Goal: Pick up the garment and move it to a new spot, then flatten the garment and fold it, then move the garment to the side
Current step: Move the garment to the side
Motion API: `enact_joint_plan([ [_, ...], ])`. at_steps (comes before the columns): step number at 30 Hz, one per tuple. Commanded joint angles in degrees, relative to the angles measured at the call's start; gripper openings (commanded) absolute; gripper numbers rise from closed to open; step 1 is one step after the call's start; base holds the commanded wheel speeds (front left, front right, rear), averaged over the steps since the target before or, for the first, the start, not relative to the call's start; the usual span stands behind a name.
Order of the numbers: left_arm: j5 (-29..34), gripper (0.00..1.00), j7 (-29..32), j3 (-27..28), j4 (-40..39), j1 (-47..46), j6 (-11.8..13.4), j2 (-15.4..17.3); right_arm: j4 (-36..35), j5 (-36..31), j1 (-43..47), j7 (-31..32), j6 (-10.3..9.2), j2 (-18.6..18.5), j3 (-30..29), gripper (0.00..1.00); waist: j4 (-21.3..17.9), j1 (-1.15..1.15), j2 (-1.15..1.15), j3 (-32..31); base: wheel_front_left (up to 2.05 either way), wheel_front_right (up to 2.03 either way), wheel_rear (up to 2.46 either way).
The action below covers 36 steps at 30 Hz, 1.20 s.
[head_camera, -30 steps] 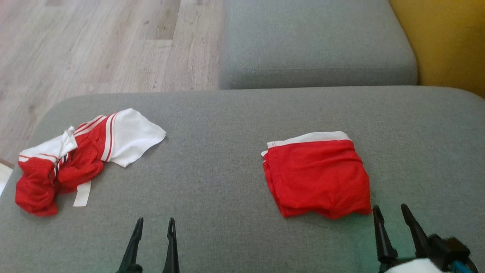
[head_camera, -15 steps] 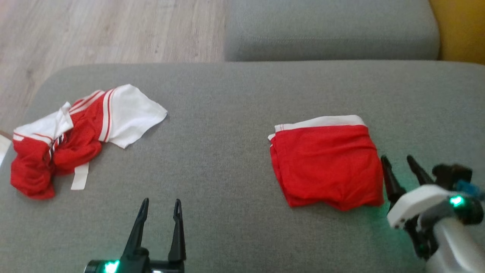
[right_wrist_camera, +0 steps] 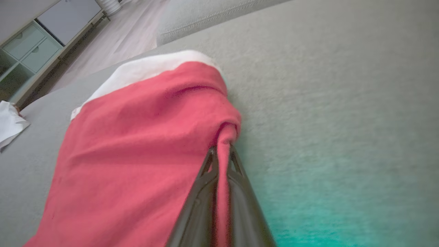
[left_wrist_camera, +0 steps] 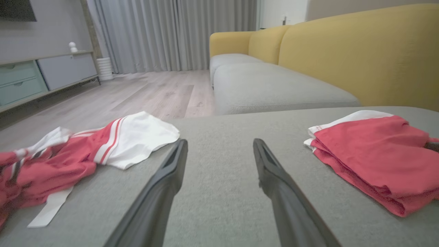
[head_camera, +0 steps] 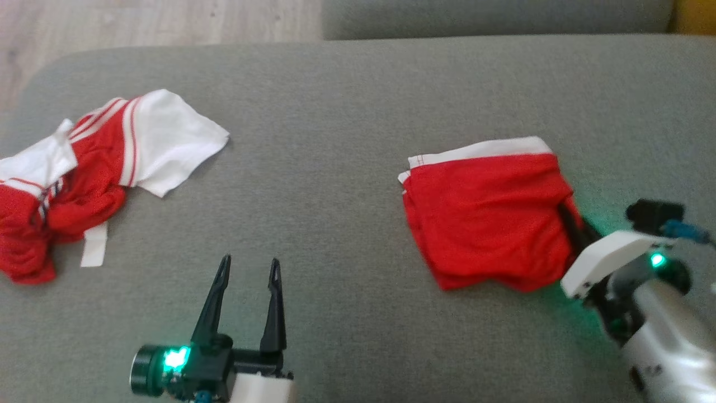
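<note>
Grey sofa cushion point(head_camera: 347, 101) carries everything. On its right half lie the folded red shorts point(head_camera: 486, 212), white waistband along the far edge, layers stacked fairly square. Well apart, at the cushion's left end, a crumpled red-and-white jersey point(head_camera: 112, 145). Right gripper point(right_wrist_camera: 221, 152) is pinched tight on a tuck of the shorts' right edge; red cloth bunches btwn the jaws in the right wrist view. Left gripper point(head_camera: 249, 266) hovers w/ jaws apart, nothing in it, over bare cushion btwn the two garments. Shorts look light, thin, limp, prob. slippery: a one-edge pinch may drag only top layers & spill the fold. Safer hold: thru all layers at the edge, opp. side supported by the left.
</note>
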Motion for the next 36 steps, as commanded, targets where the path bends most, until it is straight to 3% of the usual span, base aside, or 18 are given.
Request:
enact_joint_plan([
  [1,1.42,1.00,-0.29,1.14,-2.61,-3.03,0.29,-0.45,-1.32,0.25,-3.04,-1.61,0.37,-3.28,1.39,0.00,-1.60,-0.01,0.00,1.65,0.00,0.00,0.00],
  [8,2.59,1.00,-0.29,0.17,-5.22,-6.86,-0.78,-0.45,-2.36,-0.82,-9.35,-2.32,0.37,-16.86,2.75,0.00,-6.88,-0.01,0.00,8.49,0.00,0.00,0.00],
  [13,3.58,1.00,-0.29,-0.08,-5.87,-10.75,-2.23,-0.12,-2.57,-1.47,-13.60,-2.01,0.37,-23.61,1.14,0.00,-9.11,-0.01,0.00,13.45,0.00,0.00,0.00],
  [18,4.38,1.00,-0.29,-0.70,-5.78,-14.72,-3.39,0.11,-0.76,-2.58,-17.48,-2.26,0.37,-27.81,-1.12,0.00,-9.89,-0.01,0.00,17.47,0.00,0.00,0.00],
  [24,4.18,1.00,-0.29,-1.06,-5.21,-16.99,-3.94,0.06,3.09,-4.22,-19.05,-2.73,0.37,-28.45,-3.97,0.00,-9.74,-0.01,0.00,18.86,0.00,0.00,0.00],
  [25,4.07,1.00,-0.29,-1.09,-5.02,-17.11,-4.00,0.05,4.27,-5.03,-19.30,-3.04,0.37,-28.33,-4.67,0.25,-9.66,-0.01,0.00,18.78,0.00,0.00,0.00],
  [26,3.93,1.00,-0.29,-1.15,-4.80,-17.14,-4.08,0.04,5.35,-6.09,-19.55,-3.47,0.37,-28.11,-5.19,1.00,-9.54,-0.01,0.00,18.58,0.00,0.00,0.00],
  [32,3.33,1.00,-0.29,-0.96,-4.34,-16.38,-3.86,-0.03,8.47,-12.69,-20.38,-7.97,0.37,-26.15,-6.90,1.00,-8.90,-0.01,0.00,16.27,0.00,0.00,0.00],
  [36,2.74,1.00,-0.29,-0.34,-3.79,-14.91,-3.38,-0.08,7.84,-18.04,-19.87,-12.06,0.37,-22.52,-7.20,1.00,-8.49,-0.01,0.00,12.51,0.00,0.00,0.00],
])
